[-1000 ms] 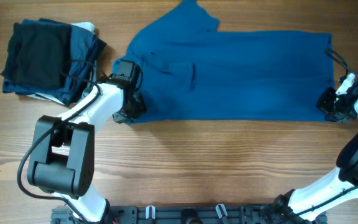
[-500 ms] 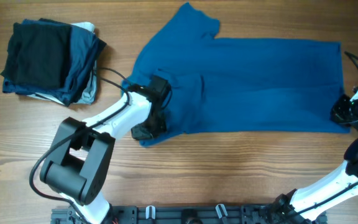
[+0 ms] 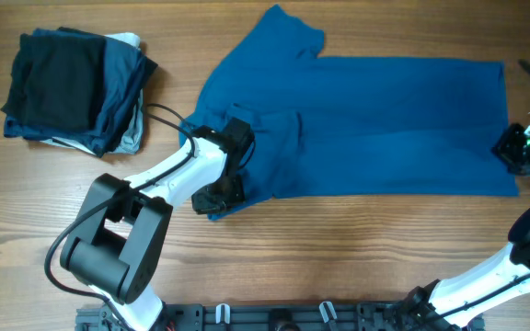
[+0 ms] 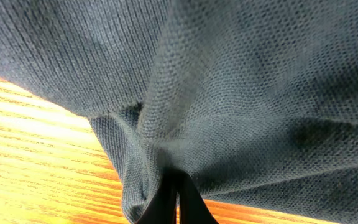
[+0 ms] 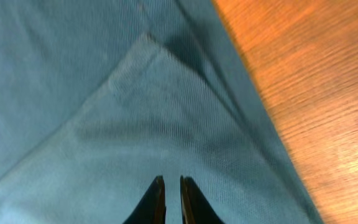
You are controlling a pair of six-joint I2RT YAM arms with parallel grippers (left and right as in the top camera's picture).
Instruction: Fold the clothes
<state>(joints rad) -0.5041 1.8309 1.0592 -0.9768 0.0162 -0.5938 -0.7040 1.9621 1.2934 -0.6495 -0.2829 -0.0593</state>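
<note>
The blue polo shirt (image 3: pixel 385 119) lies spread flat on the worktop (image 3: pixel 339 267), its length stretched between the two sets of jaws, with the collar and one sleeve just beyond the left jaws and the hem at the right ones; it looks a soft, light knit that will sag and bunch wherever it is lifted, and nothing in it can break; I judge it is best taken at corners and edges, both ends at once, with the span kept taut so that a fold lands straight; the left gripper (image 4: pixel 178 199) has its jaws clamped on a gathered pinch of fabric at the shirt's near edge by the shoulder, the cloth puckered into ridges that run up from the tips; the right gripper (image 5: pixel 171 198) has its jaws drawn almost together at the hem corner, where they hover empty just above the cloth, a turned-over flap lying just ahead of them; so small a pinch could, I think, slip out under pull; a stack of folded garments (image 3: pixel 72 92), black, navy and pale grey, sits well apart from the left jaws, on the side away from the shirt.
</note>
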